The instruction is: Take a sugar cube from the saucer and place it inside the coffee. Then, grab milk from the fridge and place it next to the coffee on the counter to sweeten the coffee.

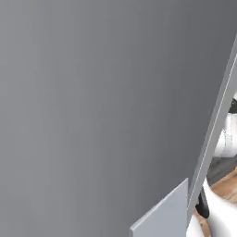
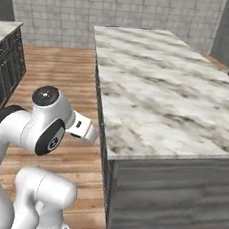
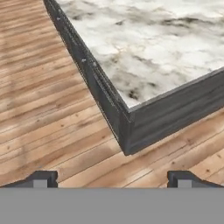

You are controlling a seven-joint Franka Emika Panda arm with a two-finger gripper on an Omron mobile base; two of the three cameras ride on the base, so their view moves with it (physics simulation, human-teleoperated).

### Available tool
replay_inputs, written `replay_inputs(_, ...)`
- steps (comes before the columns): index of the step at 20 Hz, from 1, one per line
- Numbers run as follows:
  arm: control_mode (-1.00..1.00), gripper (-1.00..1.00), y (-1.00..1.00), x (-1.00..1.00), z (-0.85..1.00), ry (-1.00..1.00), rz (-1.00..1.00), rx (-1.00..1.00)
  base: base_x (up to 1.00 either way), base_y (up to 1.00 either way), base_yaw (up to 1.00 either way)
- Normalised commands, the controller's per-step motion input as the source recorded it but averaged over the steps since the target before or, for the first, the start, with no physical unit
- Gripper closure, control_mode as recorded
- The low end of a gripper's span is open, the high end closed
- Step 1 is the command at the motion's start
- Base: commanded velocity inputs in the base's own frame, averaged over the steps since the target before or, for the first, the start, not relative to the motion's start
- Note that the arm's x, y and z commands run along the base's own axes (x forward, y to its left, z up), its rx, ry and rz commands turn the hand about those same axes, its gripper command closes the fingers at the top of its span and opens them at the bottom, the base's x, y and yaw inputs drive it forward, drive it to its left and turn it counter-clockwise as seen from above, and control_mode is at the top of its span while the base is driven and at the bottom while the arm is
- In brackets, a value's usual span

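Observation:
My gripper [image 3: 111, 179] is open, its two dark fingertips [image 3: 41, 178] set wide apart with nothing between them. It hangs over the wooden floor, just short of the near corner of the counter [image 3: 148, 48], a white marble-look top with dark veining over dark grey cabinets. In the right base view the same counter [image 2: 159, 91] stretches away on the right, and my white arm [image 2: 45, 123] is folded low at the lower left beside it. The sugar cube, saucer, coffee and milk are out of view.
A large flat grey panel [image 1: 102, 106] stands close in front of the left base camera. Wooden floor [image 2: 56, 64] runs left of the counter up to a tiled back wall [image 2: 113, 10]. Another dark cabinet [image 2: 3, 68] stands at the far left.

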Motion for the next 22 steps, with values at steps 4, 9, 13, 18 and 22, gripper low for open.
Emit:
replay_inputs(4, 1.00, -1.00, 0.00, 0.00, 0.00, 0.00, 0.00, 0.00, -0.04, 0.44, 0.64)
replay_inputs(9, 1.00, -1.00, 0.00, 0.00, 0.00, 0.00, 0.00, 0.00, -0.01, 0.64, 0.71)
replay_inputs(13, 1.00, -1.00, 0.00, 0.00, 0.00, 0.00, 0.00, 0.00, -0.14, 0.58, 0.89)
replay_inputs(18, 1.00, -1.00, 0.00, 0.00, 0.00, 0.00, 0.00, 0.00, 0.07, -0.06, 0.77)
replay_inputs(22, 1.00, -1.00, 0.00, 0.00, 0.00, 0.00, 0.00, 0.00, 0.42, -0.93, 0.41)
